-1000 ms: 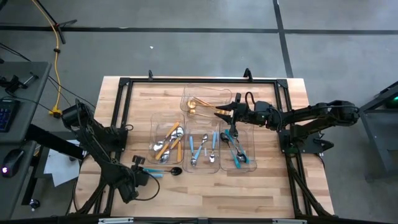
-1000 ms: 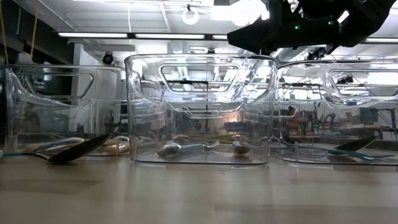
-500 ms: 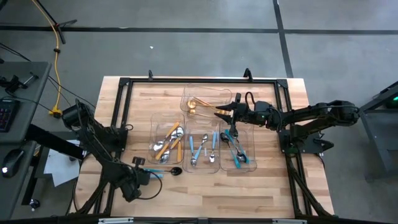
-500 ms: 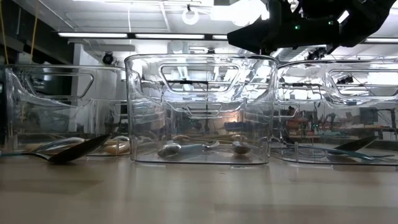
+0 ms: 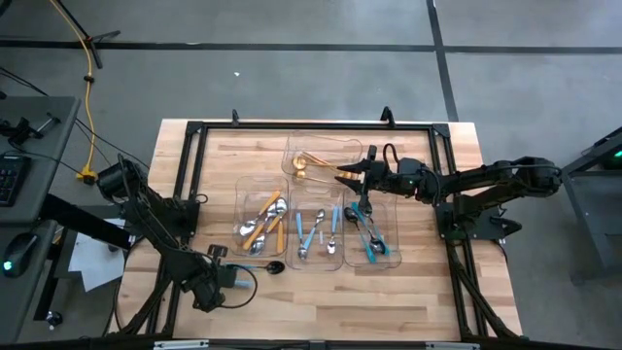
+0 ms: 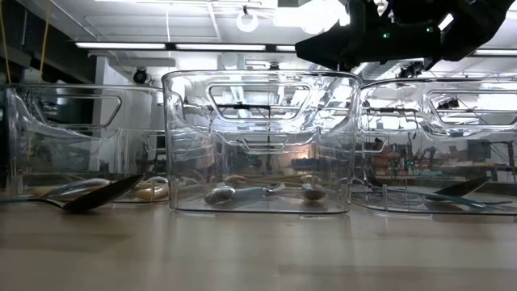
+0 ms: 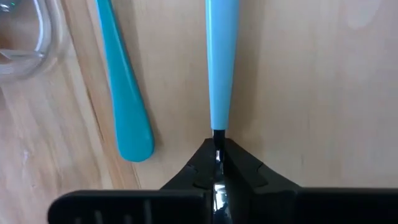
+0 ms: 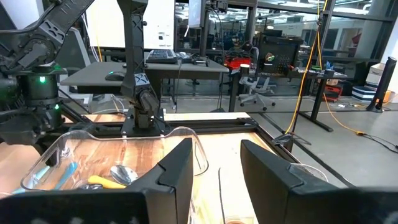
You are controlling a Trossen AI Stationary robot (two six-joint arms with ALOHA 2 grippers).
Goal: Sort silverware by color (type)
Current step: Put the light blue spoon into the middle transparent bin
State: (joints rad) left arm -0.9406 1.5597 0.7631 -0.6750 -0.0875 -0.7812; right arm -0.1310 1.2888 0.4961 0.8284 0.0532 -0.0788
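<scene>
A teal-handled and a light-blue-handled piece of silverware lie on the bare wood near the table's front left. One handle (image 7: 220, 62) runs away from my left gripper (image 7: 217, 146), which points down and is shut on its end. The other handle (image 7: 127, 106) lies beside it, untouched. A dark spoon bowl (image 5: 275, 266) shows to the right of my left gripper (image 5: 224, 277). My right gripper (image 8: 217, 168) hangs level and open over the tray with gold pieces (image 5: 321, 160). My left gripper pinches the neck of the light-blue-handled piece between its two fingertips, coming from above and pointing down. The handle runs straight away from the fingers and lies flat on the wood.
Three clear trays stand in a row mid-table: orange-handled pieces (image 5: 260, 222), light-blue-handled pieces (image 5: 318, 233), teal-handled pieces (image 5: 371, 231). A tray corner (image 7: 25, 37) is close to my left gripper. Bare wood lies along the near edge (image 5: 340, 301).
My left gripper has turned a little about its wrist above the teal and light-blue handles. The silverware on the wood and my right gripper stay where they were.
</scene>
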